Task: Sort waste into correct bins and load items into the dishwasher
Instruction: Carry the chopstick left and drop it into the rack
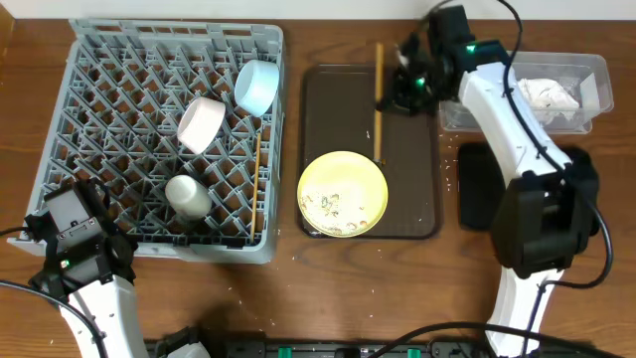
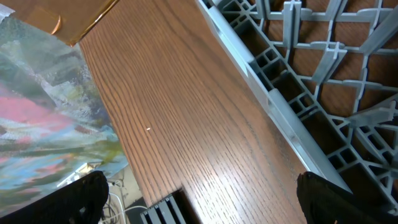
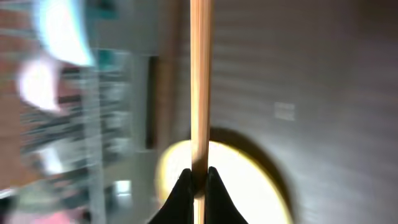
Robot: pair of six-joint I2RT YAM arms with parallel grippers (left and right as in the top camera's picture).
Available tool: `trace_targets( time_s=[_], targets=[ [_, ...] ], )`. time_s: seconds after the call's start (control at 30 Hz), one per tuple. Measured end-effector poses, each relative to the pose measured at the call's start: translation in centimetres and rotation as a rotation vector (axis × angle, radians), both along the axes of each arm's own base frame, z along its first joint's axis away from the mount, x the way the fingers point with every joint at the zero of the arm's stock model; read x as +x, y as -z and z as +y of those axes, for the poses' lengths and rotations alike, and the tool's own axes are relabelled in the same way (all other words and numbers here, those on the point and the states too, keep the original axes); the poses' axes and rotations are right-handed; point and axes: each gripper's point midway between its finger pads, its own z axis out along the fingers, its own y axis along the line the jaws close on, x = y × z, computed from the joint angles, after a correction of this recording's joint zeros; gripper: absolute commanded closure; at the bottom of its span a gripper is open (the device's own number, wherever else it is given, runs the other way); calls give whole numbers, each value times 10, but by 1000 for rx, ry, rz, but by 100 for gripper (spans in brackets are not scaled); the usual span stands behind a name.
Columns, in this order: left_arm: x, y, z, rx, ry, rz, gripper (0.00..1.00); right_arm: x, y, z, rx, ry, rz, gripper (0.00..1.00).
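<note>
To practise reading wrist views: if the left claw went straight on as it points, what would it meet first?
Probably the bare wooden table, just beside the dish rack; depth is unclear.

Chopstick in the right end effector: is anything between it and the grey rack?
Yes, but only the brown tray edge and a strip of bare table separate the chopstick from the right wall of the rack.

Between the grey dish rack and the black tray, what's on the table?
In the overhead view, the brown serving tray lies there, carrying the pale yellow plate; the right gripper grips a chopstick there too.
</note>
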Motion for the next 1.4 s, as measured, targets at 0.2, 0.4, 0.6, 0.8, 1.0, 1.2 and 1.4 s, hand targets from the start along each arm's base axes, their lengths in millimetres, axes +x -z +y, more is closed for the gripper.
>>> trace_targets(
  time_s=[0.2,0.4,0.6,0.8,1.0,1.2,1.4],
  targets=[
    [0,0,0,0,0,0,2,-32,-16,77,118,-86,50,99],
    [0,0,0,0,0,1,2,-83,-18,159,114,-136,99,99],
    [0,0,0,0,0,0,2,-113,-9,203,28,-50,95,99],
    [0,0,0,0,0,0,2,-122,-4,216,-24,13,58,98],
    [0,0,0,0,0,0,2,-124,-1,219,-60,74,45,76],
    [0,0,0,0,0,0,2,-124,0,219,-73,93,37,56],
    [0,0,0,0,0,0,2,-123,-2,221,-60,64,20,58]
  ],
)
